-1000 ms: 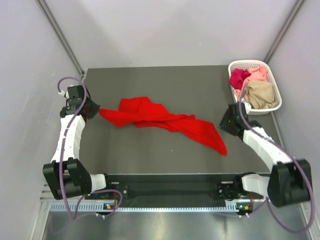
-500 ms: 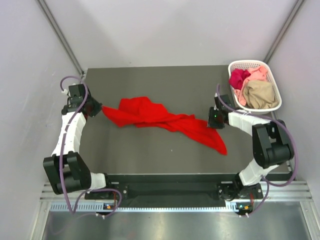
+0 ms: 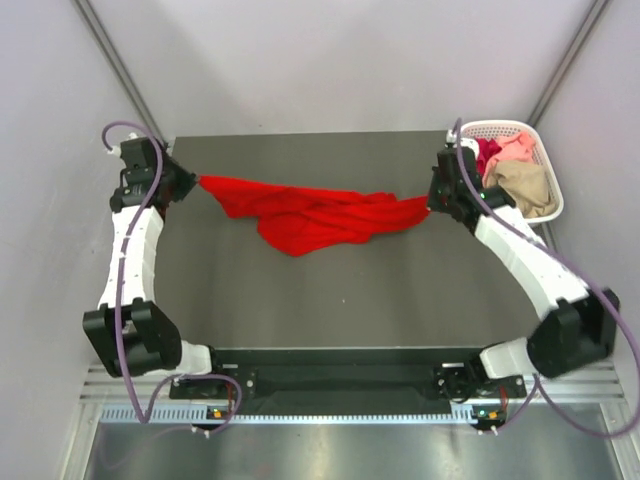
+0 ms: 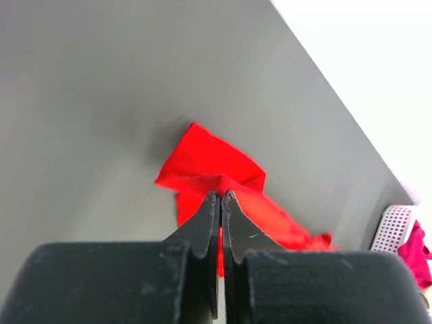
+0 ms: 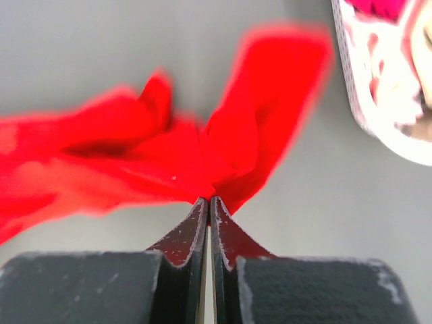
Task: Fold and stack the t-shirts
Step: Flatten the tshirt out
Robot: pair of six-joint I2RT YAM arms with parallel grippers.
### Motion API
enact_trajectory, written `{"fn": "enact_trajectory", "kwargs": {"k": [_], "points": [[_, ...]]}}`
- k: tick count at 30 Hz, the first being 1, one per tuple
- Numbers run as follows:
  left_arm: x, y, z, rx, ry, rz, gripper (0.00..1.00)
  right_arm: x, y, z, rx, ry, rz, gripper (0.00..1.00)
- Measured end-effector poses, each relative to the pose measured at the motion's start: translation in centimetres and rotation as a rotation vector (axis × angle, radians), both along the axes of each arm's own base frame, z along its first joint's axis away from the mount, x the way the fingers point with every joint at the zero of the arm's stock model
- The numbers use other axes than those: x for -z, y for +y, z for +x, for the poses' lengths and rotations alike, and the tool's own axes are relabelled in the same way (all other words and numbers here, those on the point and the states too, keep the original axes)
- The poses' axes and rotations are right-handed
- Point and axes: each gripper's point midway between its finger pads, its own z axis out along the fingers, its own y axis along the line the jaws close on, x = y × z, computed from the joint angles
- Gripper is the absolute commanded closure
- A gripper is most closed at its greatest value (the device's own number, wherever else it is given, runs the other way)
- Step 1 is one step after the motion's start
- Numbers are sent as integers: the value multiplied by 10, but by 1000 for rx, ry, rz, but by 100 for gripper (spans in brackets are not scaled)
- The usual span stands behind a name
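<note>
A bright red t-shirt (image 3: 310, 212) hangs stretched between my two grippers above the back half of the grey table, sagging in the middle. My left gripper (image 3: 193, 181) is shut on its left end, seen in the left wrist view (image 4: 221, 194). My right gripper (image 3: 431, 203) is shut on its right end, seen in the right wrist view (image 5: 207, 200). The red cloth (image 4: 216, 162) bunches at the left jaws and spreads (image 5: 135, 155) from the right jaws. Magenta (image 3: 484, 153), pale pink (image 3: 515, 148) and tan (image 3: 522, 187) shirts lie in the basket.
A white lattice basket (image 3: 540, 140) stands at the back right corner of the table, close behind my right arm; it also shows in the right wrist view (image 5: 378, 94). Grey walls close in the table (image 3: 320, 300) on three sides.
My right gripper took hold of the shirt's right end and rose toward the back right. My left gripper moved back and up. The shirt went from lying crumpled to hanging stretched.
</note>
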Motion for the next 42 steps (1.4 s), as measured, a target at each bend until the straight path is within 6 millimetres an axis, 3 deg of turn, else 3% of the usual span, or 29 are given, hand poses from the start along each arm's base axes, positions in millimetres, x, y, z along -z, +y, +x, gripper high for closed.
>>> {"fn": "enact_trajectory", "kwargs": {"k": [2,4,5,7,9,11,13,14,17,19,21,24,28,34,37,42], "points": [[-10,1,-8,-7,-17,13,100,-18,2,-26,7,-52,26,100],[-10,1,-18,-11,-24,29,100,-10,5,-57,8,-52,58,100],[-3,0,-27,-12,-7,35,100,5,5,-75,12,-22,66,100],[19,0,-45,-19,41,44,100,53,2,-114,30,90,58,100],[50,0,-64,-26,110,46,100,103,-6,-152,64,231,28,88],[83,0,-86,-37,194,50,100,139,-21,-189,113,355,-9,75],[104,0,-103,-49,254,53,100,146,-32,-207,157,397,-30,70],[110,-1,-109,-49,270,52,100,141,-33,-205,167,377,-21,64],[112,-1,-111,-50,268,54,100,106,-22,-178,156,261,27,54],[109,-1,-108,-49,254,54,100,77,-10,-146,127,169,50,56],[109,-2,-108,-42,250,48,100,51,1,-112,110,104,65,65],[107,-5,-106,-30,240,38,100,33,6,-52,173,74,80,65],[105,-9,-102,-14,219,25,100,39,9,12,300,103,91,64],[107,-15,-100,12,208,-1,100,68,33,83,450,171,139,60],[111,-19,-101,25,213,-21,100,88,40,98,495,204,149,57],[115,-23,-103,38,216,-37,100,117,42,97,553,261,149,56]]}}
